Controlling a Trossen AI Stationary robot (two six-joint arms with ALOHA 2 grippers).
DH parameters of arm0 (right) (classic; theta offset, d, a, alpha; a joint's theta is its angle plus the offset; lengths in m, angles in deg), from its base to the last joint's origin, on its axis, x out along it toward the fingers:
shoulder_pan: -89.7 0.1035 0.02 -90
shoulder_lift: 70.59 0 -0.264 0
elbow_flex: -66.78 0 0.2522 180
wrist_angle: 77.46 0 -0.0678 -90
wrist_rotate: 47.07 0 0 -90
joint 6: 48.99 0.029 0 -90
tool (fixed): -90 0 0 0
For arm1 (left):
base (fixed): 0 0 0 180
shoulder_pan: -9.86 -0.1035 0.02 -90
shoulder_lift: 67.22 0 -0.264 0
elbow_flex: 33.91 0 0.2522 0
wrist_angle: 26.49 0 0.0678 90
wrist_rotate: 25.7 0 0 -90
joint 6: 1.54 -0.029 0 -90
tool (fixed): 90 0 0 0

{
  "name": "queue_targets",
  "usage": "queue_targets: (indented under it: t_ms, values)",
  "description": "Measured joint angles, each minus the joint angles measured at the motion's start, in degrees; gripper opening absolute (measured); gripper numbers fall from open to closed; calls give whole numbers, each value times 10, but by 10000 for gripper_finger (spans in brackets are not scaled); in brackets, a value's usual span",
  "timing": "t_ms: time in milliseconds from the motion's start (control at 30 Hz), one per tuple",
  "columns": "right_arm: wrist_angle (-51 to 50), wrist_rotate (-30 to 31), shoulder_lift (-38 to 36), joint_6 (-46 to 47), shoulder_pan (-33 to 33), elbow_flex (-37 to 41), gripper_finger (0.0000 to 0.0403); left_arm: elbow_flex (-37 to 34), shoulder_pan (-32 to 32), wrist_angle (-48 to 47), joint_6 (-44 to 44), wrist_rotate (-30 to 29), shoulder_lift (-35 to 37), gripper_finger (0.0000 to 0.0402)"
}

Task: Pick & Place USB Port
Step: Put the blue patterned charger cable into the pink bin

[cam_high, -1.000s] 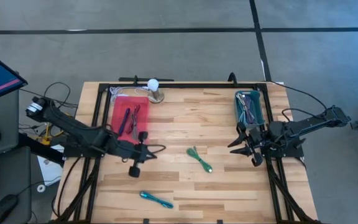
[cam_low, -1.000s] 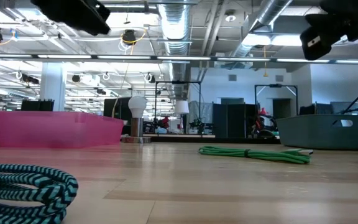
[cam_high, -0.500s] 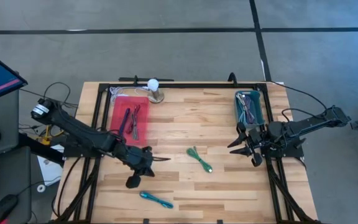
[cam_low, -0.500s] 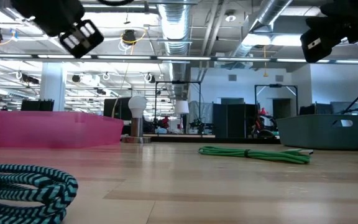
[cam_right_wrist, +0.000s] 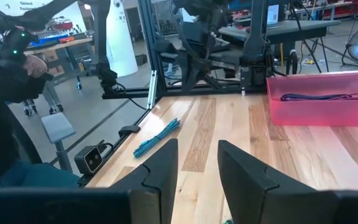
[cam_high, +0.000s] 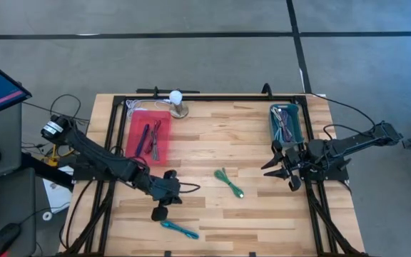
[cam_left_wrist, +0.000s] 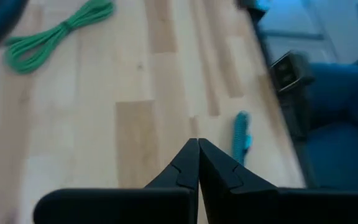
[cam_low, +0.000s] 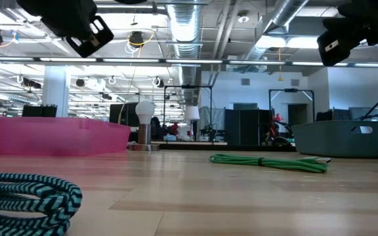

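A teal braided USB cable [cam_high: 179,228] lies coiled near the table's near edge, close to the lens in the low view [cam_low: 25,200]. A green cable [cam_high: 229,183] lies at the table's middle. My left gripper [cam_high: 179,189] hovers shut above the wood between them; its wrist view shows the fingertips [cam_left_wrist: 197,143] closed, the teal cable [cam_left_wrist: 241,135] just beyond them and the green one [cam_left_wrist: 58,34] farther off. My right gripper [cam_high: 277,165] waits open at the table's right side, below the grey bin [cam_high: 286,123].
A pink tray [cam_high: 148,139] holding purple cables sits at the far left, with a white lamp [cam_high: 177,98] behind it. The grey bin holds several cables. A person [cam_right_wrist: 11,99] sits past the near edge. Bare wood lies between the two loose cables.
My left gripper has travelled from beside the pink tray toward the table's near edge and a little to the right, nearing the teal cable. Neither cable has moved.
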Motion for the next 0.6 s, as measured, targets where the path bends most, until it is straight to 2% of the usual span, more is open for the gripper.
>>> queue_targets:
  t_ms: [67,233,467,600]
  values:
    - [-1,0,0,0,0,0,107,16,9,-38,0,-28,-5,4]
    - [-4,0,0,0,0,0,107,54,24,-87,11,-51,-27,4]
    - [-4,0,0,0,0,0,107,86,25,-146,35,-53,-73,4]
    - [-4,0,0,0,0,0,107,90,23,-145,36,-36,-82,7]
